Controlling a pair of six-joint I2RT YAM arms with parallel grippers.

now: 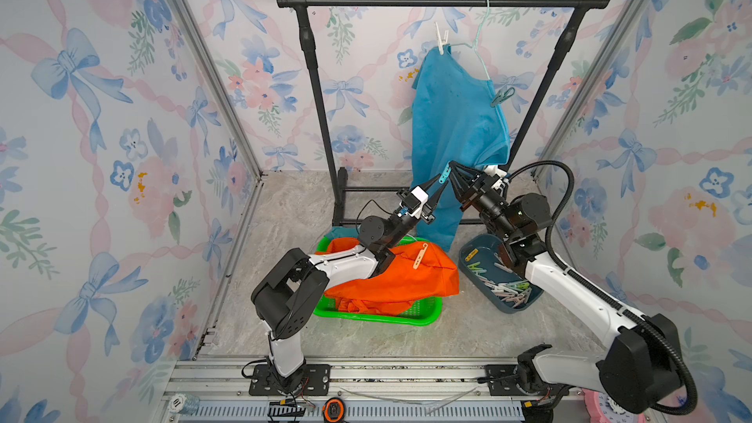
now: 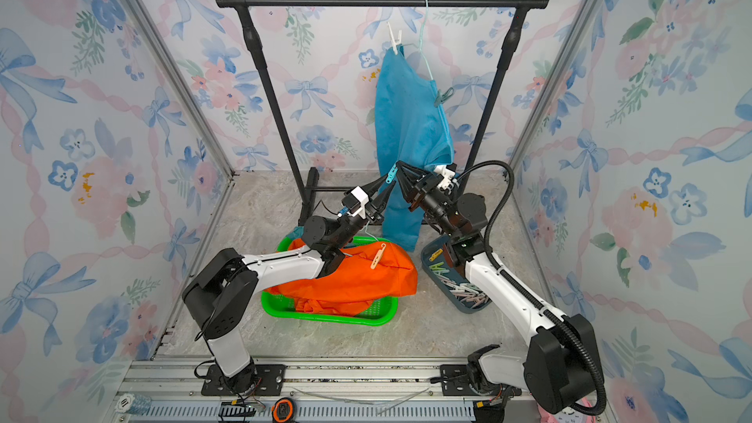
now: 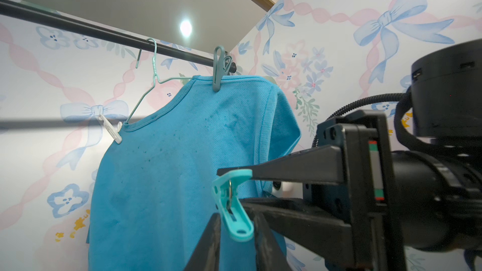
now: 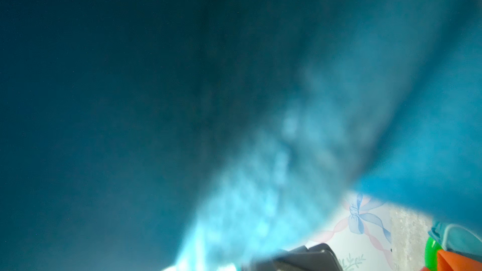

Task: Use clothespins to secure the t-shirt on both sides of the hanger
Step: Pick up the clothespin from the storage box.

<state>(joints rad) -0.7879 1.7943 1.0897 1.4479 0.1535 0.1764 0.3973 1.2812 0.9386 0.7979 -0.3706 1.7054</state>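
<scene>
The right gripper [image 1: 451,170] is clamping a teal clothespin [image 3: 230,178] between its fingers. The left gripper [image 1: 444,179] is standing tip to tip with it, its fingers [image 3: 208,241] flanking the peg's lower end; whether they are pressing it I cannot tell. The blue t-shirt [image 1: 451,115] is hanging just behind both grippers, its cloth crowding the right wrist camera into a blur. High above them, a white clothespin [image 1: 441,39] and a grey-green clothespin [image 1: 502,96] are pinching the shoulder edges onto the hanger [image 3: 155,72]. Below the right gripper the tray [image 1: 504,308] of spare clothespins [image 1: 508,288] is sitting; below the left, the green basket [image 1: 378,318]. Open floor [image 1: 293,213] is lying beyond the left gripper's outer side.
</scene>
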